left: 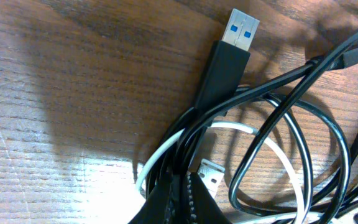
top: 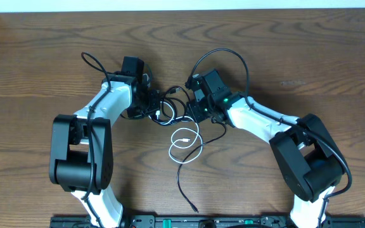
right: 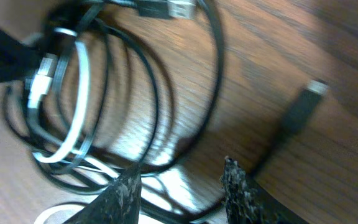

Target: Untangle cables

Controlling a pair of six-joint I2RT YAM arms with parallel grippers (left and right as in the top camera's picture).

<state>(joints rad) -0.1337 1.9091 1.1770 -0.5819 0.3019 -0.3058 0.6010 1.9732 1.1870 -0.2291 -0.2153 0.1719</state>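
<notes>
The black cable (top: 180, 179) and white cable (top: 186, 140) lie tangled at mid-table between both arms. In the left wrist view the black cable (left: 272, 93) loops over the white cable (left: 241, 129). Its black USB plug (left: 227, 59) with a blue insert points up, and a silver plug (left: 211, 174) lies beside the fingers. My left gripper (left: 182, 193) is shut on black strands of the bundle, and it also shows in the overhead view (top: 151, 104). My right gripper (right: 182, 180) is open just above the table, over black loops (right: 210, 93) and white loops (right: 82, 87). It also shows in the overhead view (top: 194, 109).
A black plug (right: 300, 111) lies on the wood to the right of the right fingers. The black cable's tail runs toward the front edge and ends in a small plug (top: 195, 209). The arms' own thick black wires (top: 224, 54) arch behind the tangle.
</notes>
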